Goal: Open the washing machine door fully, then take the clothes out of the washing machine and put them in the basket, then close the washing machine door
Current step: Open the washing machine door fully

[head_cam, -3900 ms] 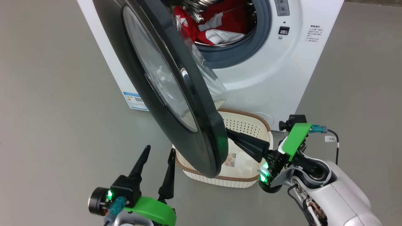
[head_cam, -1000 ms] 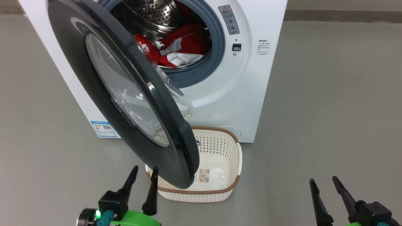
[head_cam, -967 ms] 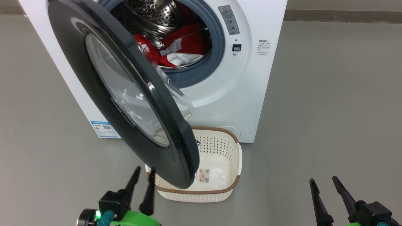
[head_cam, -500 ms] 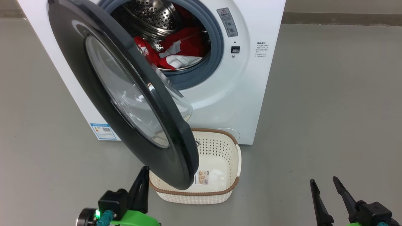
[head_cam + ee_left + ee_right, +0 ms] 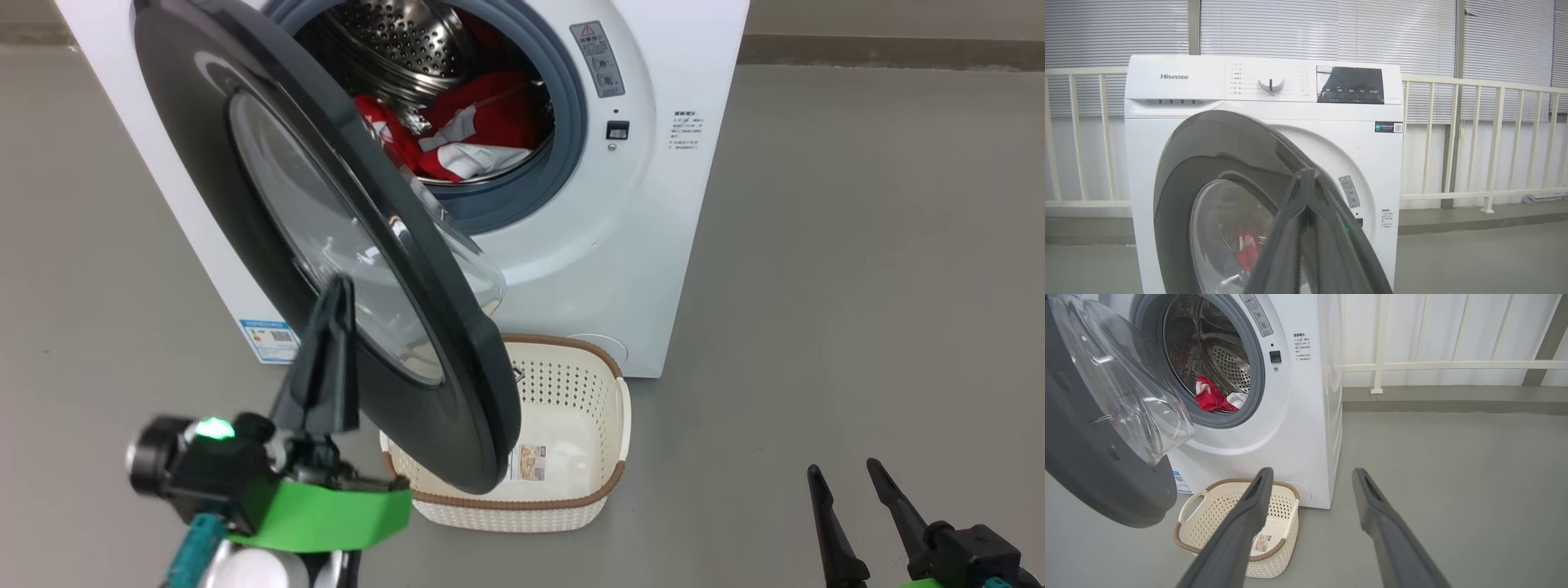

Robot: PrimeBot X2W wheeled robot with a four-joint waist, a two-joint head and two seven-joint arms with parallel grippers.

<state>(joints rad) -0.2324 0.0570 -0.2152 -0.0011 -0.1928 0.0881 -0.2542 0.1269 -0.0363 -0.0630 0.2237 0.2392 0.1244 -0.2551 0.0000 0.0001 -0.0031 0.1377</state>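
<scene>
While door [image 5: 326, 237] stands partly open, its lower edge hanging over left part of basket [image 5: 571, 500], red and white clothes [image 5: 490, 114] lie inside drum of washing machine [image 5: 653, 245]. Basket sits on floor [image 5: 857, 286] just before machine, sticker on its bottom. Left pincer [image 5: 339, 290] pinched closed on nothing, raised, tips before door's outer face; contact with door cannot tell. Right pincer [image 5: 842, 469] spread wide, gripping nothing, low at right, well apart from basket.
</scene>
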